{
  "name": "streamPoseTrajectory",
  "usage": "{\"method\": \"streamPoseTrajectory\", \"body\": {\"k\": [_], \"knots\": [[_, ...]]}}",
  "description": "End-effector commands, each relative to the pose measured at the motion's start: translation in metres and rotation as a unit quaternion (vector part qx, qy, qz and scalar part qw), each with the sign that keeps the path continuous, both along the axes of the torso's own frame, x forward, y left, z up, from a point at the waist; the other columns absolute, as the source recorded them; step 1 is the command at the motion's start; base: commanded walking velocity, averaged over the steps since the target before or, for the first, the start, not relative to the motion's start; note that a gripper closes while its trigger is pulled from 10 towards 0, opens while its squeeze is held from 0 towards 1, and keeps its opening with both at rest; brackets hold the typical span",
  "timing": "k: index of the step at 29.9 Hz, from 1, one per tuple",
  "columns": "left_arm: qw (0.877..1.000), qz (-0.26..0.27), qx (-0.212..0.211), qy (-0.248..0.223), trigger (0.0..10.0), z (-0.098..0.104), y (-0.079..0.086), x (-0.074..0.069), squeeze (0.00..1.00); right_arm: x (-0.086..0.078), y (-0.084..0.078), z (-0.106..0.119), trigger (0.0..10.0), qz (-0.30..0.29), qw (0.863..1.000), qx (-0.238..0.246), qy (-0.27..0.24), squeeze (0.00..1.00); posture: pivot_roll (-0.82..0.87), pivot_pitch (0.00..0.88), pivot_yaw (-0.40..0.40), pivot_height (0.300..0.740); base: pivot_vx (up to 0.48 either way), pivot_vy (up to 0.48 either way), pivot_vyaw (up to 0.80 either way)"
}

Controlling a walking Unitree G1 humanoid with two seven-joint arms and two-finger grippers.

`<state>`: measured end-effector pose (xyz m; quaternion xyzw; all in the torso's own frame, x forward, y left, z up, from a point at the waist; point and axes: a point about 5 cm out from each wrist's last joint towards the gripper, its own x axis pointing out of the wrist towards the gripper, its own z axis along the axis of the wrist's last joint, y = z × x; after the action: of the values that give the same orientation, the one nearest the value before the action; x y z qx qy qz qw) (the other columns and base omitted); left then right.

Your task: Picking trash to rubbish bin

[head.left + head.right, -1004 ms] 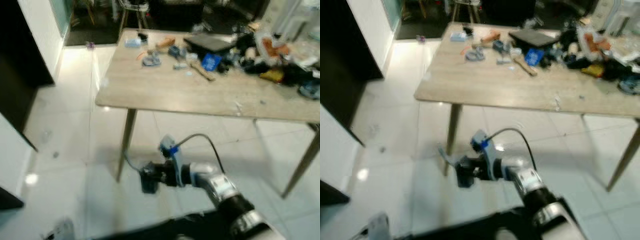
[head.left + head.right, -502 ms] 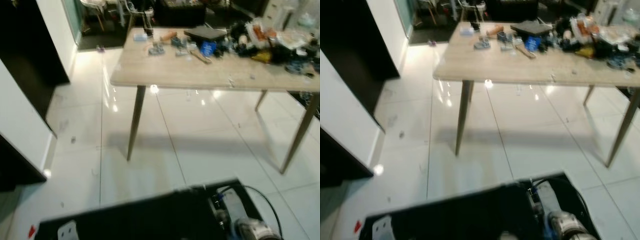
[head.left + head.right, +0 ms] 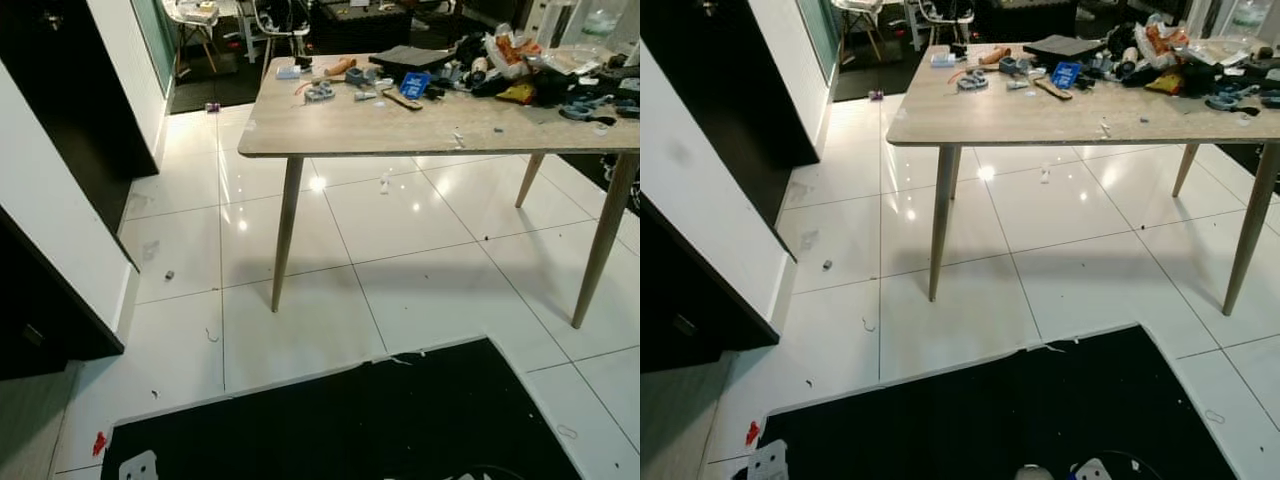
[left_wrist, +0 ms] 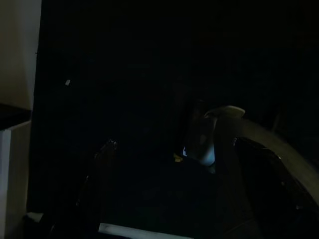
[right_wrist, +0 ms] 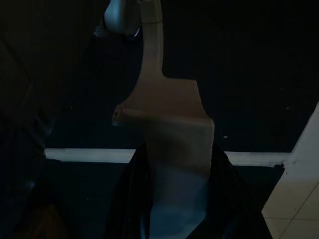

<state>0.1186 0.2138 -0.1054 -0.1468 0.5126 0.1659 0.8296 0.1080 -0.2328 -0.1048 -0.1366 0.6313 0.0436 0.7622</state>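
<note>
- Firstly, left eye view: the table (image 3: 330, 125) stands on white tiles; a small dark scrap (image 3: 169, 274) lies on the floor well apart from its near leg, unpicked.
- Right eye view: I cannot find a bin by the table, so I judge disposal not yet done.
- Left wrist view: too dark; I cannot tell my left gripper's (image 4: 179, 164) state.
- Right wrist view: my right gripper (image 5: 177, 164) appears open and empty; the pale shape seen between my fingers is part of my own body beyond.
</note>
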Motion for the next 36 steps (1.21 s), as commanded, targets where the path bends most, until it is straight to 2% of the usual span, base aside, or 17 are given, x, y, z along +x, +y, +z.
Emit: {"method": "streamPoseTrajectory", "body": {"k": [1, 4, 7, 11, 16, 21, 36], "knots": [[1.000, -0.007, 0.000, 0.011, 10.0, -0.002, -0.001, -0.005, 0.00, 0.008, 0.005, 0.001, 10.0, 0.002, 1.000, 0.006, -0.009, 0.00, -0.09, 0.082, 0.064, 0.740, 0.000, 0.000, -0.78], [1.000, -0.009, 0.001, 0.010, 10.0, -0.001, 0.000, -0.005, 0.00, 0.019, 0.008, 0.004, 10.0, 0.012, 1.000, 0.002, -0.018, 0.00, -0.08, 0.081, 0.063, 0.740, 0.000, 0.000, -0.78], [1.000, -0.010, 0.001, 0.009, 10.0, -0.001, 0.000, -0.004, 0.00, 0.023, 0.011, 0.004, 10.0, 0.019, 1.000, 0.000, -0.022, 0.00, -0.08, 0.082, 0.061, 0.740, 0.000, 0.000, -0.78], [1.000, -0.018, 0.001, 0.008, 10.0, -0.001, -0.001, -0.003, 0.00, 0.020, 0.011, 0.003, 10.0, 0.030, 0.999, -0.004, -0.018, 0.00, -0.07, 0.083, 0.062, 0.740, 0.000, 0.000, -0.78], [0.999, -0.037, 0.001, 0.014, 10.0, -0.003, -0.006, -0.005, 0.00, 0.010, 0.000, 0.003, 10.0, 0.038, 0.999, -0.011, -0.007, 0.00, -0.07, 0.082, 0.062, 0.740, 0.000, 0.000, -0.78], [0.998, -0.052, 0.002, 0.018, 10.0, -0.003, -0.008, -0.006, 0.00, 0.008, -0.003, 0.003, 10.0, 0.046, 0.999, -0.014, -0.001, 0.00, -0.08, 0.080, 0.062, 0.740, 0.000, 0.000, -0.78], [0.998, -0.065, 0.003, 0.013, 10.0, -0.002, -0.011, 0.001, 0.00, 0.015, 0.007, 0.002, 10.0, 0.069, 0.998, -0.012, -0.005, 0.00, -0.08, 0.056, 0.048, 0.740, 0.000, 0.000, -0.78]]}}
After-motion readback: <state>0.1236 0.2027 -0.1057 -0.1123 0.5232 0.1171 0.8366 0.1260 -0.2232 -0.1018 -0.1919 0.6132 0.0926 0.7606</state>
